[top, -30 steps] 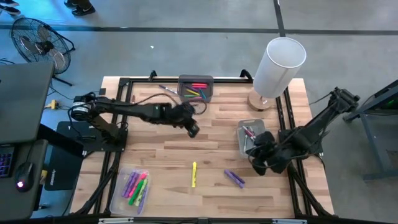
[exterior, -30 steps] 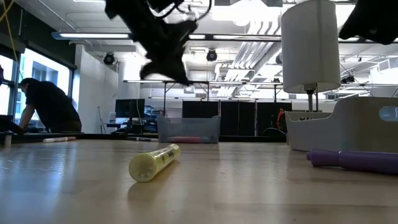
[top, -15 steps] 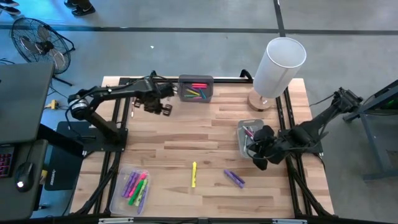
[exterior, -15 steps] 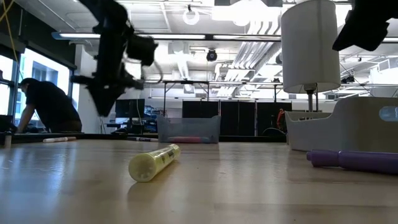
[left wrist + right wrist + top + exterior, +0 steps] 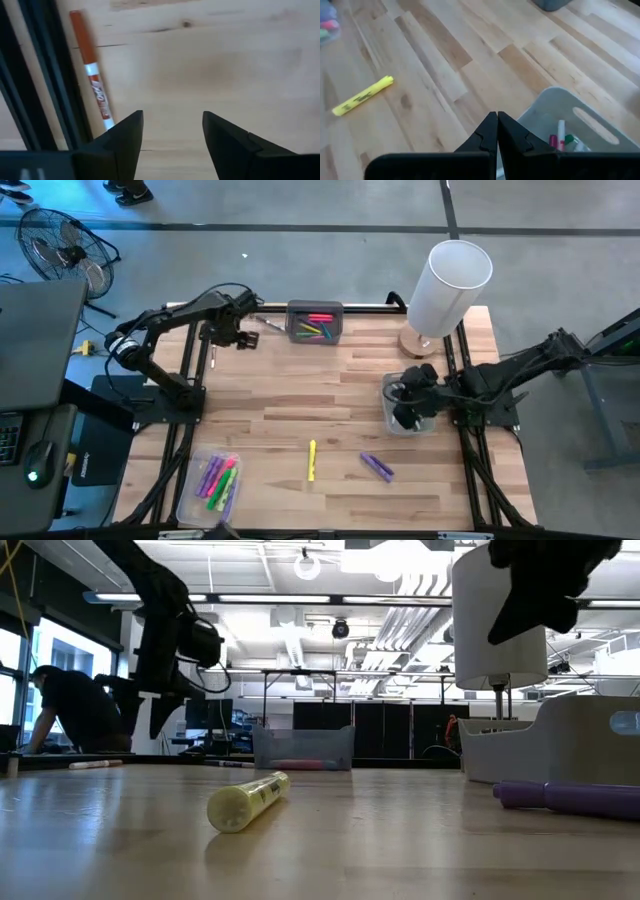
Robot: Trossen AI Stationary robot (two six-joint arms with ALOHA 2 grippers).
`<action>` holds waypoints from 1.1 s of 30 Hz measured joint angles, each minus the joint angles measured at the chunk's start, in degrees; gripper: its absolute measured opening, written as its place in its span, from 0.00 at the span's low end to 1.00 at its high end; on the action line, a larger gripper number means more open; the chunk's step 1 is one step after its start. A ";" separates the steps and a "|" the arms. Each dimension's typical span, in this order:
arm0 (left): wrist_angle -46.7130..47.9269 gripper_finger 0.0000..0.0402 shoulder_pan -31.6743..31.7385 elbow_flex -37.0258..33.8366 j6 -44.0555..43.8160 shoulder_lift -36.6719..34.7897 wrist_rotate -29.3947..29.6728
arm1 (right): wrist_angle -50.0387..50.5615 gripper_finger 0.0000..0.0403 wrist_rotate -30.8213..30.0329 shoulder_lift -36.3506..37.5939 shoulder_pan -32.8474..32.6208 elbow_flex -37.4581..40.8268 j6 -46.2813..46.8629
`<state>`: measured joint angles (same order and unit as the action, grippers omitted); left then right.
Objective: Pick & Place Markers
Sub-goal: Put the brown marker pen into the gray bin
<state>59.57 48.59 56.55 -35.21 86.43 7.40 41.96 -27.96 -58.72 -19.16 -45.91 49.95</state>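
Note:
My left gripper [image 5: 231, 337] hangs open over the table's far left corner, with bare wood between its fingers [image 5: 172, 135]. An orange-and-white marker [image 5: 93, 75] lies beside it along the black frame rail [image 5: 35, 100], untouched. My right gripper [image 5: 405, 405] is shut and empty above the near end of the grey tray [image 5: 555, 107], which holds a few markers [image 5: 561, 137]. A yellow marker [image 5: 312, 460] and a purple marker [image 5: 377, 467] lie loose on the wood toward the near edge. They also show in the low view as yellow marker [image 5: 248, 802] and purple marker [image 5: 570, 798].
A dark bin [image 5: 315, 322] with pink and green markers stands at the far edge, with another marker [image 5: 268, 324] lying just to its left. A clear tray [image 5: 213, 485] of markers sits at the near left corner. A white lamp [image 5: 447, 285] stands at the far right.
My left gripper has swung from the table's middle toward the far left corner, come down beside the frame rail and opened. My right gripper, still shut, has moved a little toward the far edge, over the grey tray.

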 joint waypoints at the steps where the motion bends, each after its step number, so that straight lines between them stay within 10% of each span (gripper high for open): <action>1: -0.02 0.51 1.33 0.00 0.17 0.00 -0.58 | -0.18 0.00 0.53 0.00 1.00 0.00 -0.84; 17: 3.03 0.51 10.64 -0.03 1.70 0.00 -6.52 | -3.46 0.00 4.52 0.00 8.33 -0.02 -9.09; 33: -0.25 0.51 -1.46 -0.11 -12.50 -0.09 6.86 | -4.01 0.00 5.41 -0.02 8.29 -0.04 -9.94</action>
<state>59.32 47.13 56.45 -47.71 86.35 14.26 37.95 -22.56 -58.74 -10.87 -45.95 40.01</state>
